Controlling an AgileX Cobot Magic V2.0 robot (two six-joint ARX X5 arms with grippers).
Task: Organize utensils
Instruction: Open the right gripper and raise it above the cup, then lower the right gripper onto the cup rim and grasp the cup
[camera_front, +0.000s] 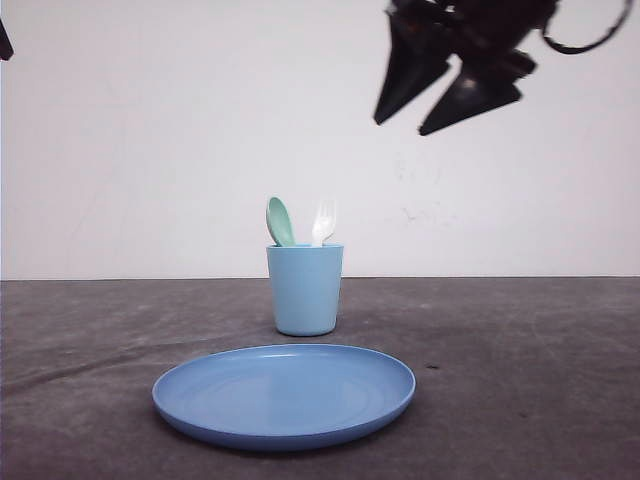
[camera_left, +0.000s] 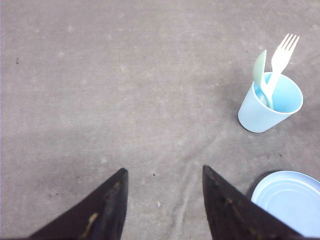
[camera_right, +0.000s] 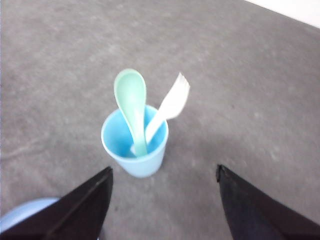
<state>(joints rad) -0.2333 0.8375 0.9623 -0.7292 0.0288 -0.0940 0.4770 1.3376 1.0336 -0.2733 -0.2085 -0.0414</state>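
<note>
The right gripper (camera_front: 408, 122) is black, its two fingers tapering to pointed wedge tips; a thin black cable (camera_front: 585, 42) loops beside its body; the left gripper (camera_left: 162, 182) has matching dark, triangular fingers (camera_left: 107, 205), their inner edges scuffed with pale worn specks.

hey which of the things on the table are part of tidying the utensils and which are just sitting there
Part of the job:
fork, standing in the cup
spoon, standing in the cup beside it
cup, holding both utensils

Just sitting there:
plate, nothing on it, in front of the cup
</note>
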